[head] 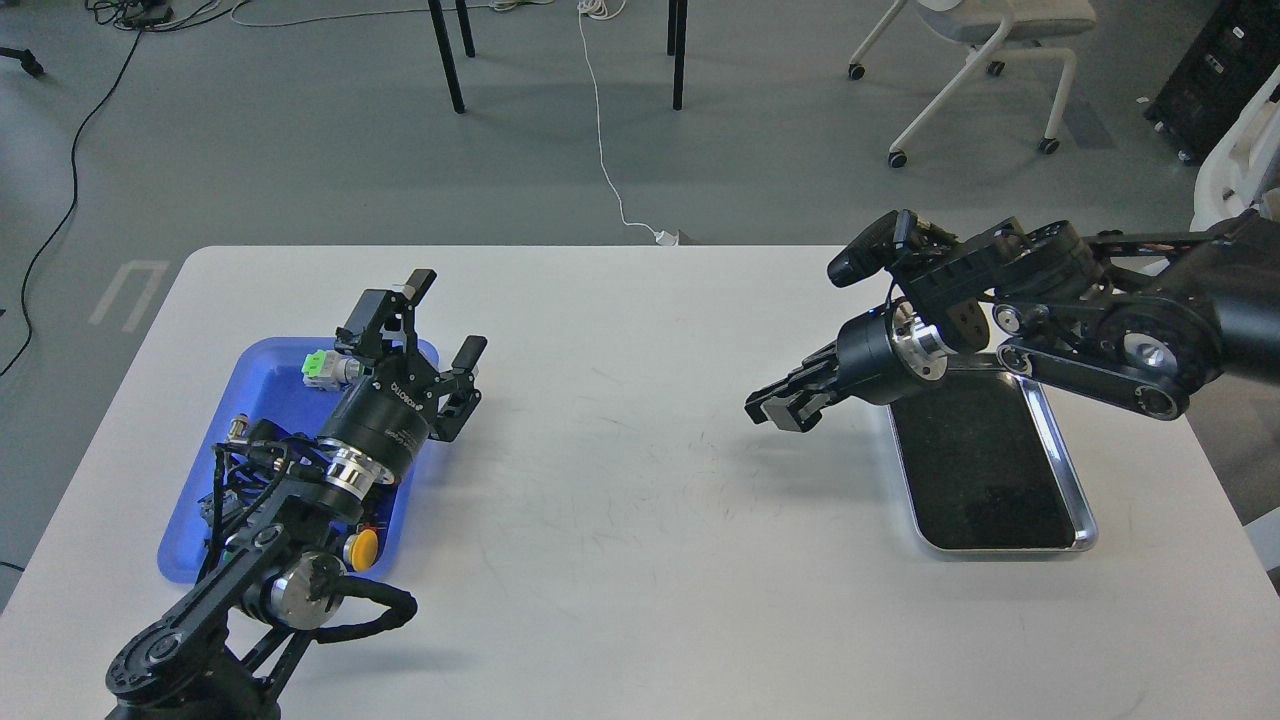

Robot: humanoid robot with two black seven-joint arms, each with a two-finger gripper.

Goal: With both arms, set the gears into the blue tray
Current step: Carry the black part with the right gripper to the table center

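Note:
The blue tray (pixel 265 405) lies at the table's left, partly under my left arm. My left gripper (pixel 448 320) hangs open over the tray's far right corner, its fingers spread wide with nothing between them. My right gripper (pixel 778 408) floats above the bare table, just left of the silver tray (pixel 1085 505). It points toward the table's middle, fingers pressed together. No gears can be made out: whether one sits between those fingertips is too small to tell, and none shows on the black lining.
A green-capped switch (pixel 320 368), a yellow-capped button (pixel 360 548) and other small parts lie in the blue tray. The white table (pixel 620 520) stretches between the two trays. Chairs and cables stand on the floor beyond the far edge.

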